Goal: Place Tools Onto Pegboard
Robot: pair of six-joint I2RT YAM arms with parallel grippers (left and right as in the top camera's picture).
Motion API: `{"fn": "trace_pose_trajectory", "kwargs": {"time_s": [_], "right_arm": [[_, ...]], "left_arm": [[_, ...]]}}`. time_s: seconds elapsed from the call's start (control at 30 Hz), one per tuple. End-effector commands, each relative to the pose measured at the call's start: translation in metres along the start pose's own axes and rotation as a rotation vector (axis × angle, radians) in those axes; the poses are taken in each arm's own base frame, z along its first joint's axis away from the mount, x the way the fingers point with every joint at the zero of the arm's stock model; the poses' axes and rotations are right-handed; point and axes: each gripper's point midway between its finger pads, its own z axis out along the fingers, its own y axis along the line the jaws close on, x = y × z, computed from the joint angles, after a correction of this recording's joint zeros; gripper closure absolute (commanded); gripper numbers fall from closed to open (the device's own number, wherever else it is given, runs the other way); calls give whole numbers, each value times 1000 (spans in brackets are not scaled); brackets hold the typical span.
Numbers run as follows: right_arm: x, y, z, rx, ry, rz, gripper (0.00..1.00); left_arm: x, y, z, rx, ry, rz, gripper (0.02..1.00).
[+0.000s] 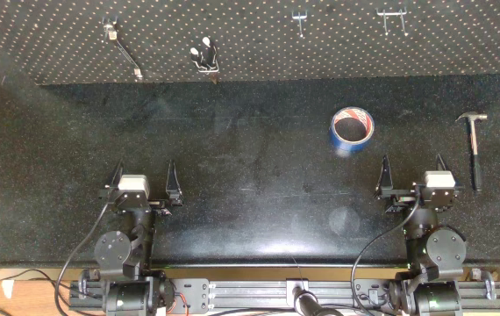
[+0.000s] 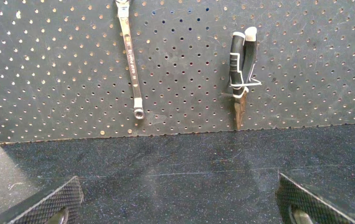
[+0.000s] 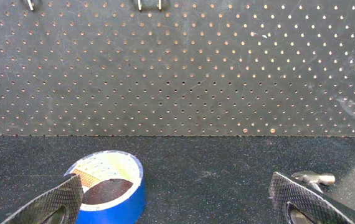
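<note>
Both the left pincer [image 1: 145, 171] and the right pincer [image 1: 412, 167] are spread wide with nothing held, low over the tabletop [image 1: 250, 149] near their bases. On the pegboard [image 1: 259, 35] a wrench [image 1: 123, 48] and a pair of pliers [image 1: 204, 57] are already hung at the left. Two bare hooks [image 1: 300, 17] [image 1: 392, 17] are seen at the upper right.

A blue tape roll [image 1: 342, 145] lies flat on the tabletop ahead of the right pincer. A hammer [image 1: 474, 149] lies at the far right with its head toward the board, well apart from the roll.

The step in hand is judged to be a pick-up by the right arm, the roll being nearest. One finger should be lowered into the roll's hole and the other outside its wall, so that a single wall is clamped and the opening is left free for a hook. The grip should be taken on the side away from the board.

For the hammer, the handle would best be clasped just below the head, so that swing is limited. The hooks' exact form is too small to be told, so the approach should be made slowly and squarely.
</note>
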Motion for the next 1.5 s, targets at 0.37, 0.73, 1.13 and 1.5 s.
{"fn": "trace_pose_trajectory", "kwargs": {"time_s": [0.37, 0.73, 1.13, 1.5], "right_arm": [[1, -3, 0, 15, 3, -14, 27], [1, -3, 0, 15, 3, -14, 23], [-12, 6, -1, -38, -47, 50, 23], [-154, 1, 4, -13, 59, 166, 23]], "left_arm": [[5, 8, 1, -52, 9, -172, 23], [25, 8, 5, -55, 95, -187, 23], [25, 8, 5, -55, 95, -187, 23], [25, 8, 5, -55, 95, -187, 23]]}}
